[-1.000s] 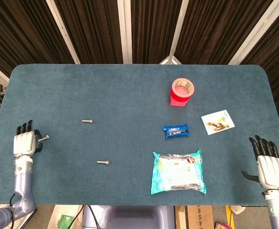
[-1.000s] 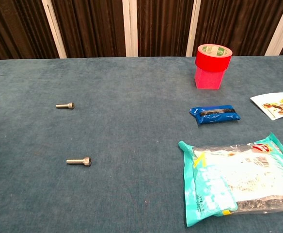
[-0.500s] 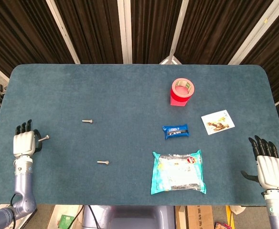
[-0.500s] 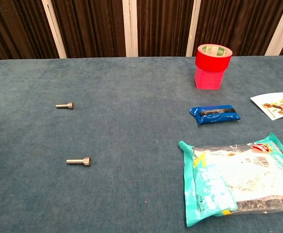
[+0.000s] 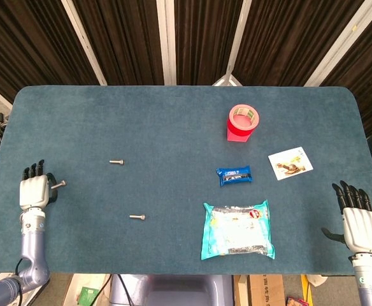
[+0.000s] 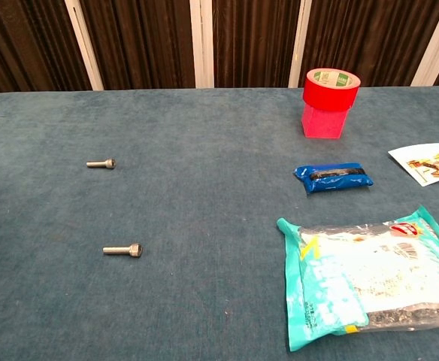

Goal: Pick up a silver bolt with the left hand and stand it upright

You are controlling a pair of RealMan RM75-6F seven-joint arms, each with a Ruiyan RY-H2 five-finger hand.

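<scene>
The table (image 6: 204, 120) is showing a matt, slightly napped teal cloth covering right out to its edges. My left hand (image 5: 33, 190) and my right hand (image 5: 362, 224) are presenting smooth pale-grey shells with black fingers (image 5: 350, 194), dull in finish. Three bolts (image 6: 123, 250) (image 6: 101, 163) (image 5: 58, 185) are showing bright bare metal. The tape roll (image 6: 331, 86) is showing smooth red sides, sitting on an opaque pink block (image 6: 323, 122). The small blue packet (image 6: 334, 178) and the large teal-edged bag (image 6: 370, 274) are reflecting light as glossy, crinkled plastic film. The card (image 6: 428, 162) near the right edge is looking like printed paper.
</scene>
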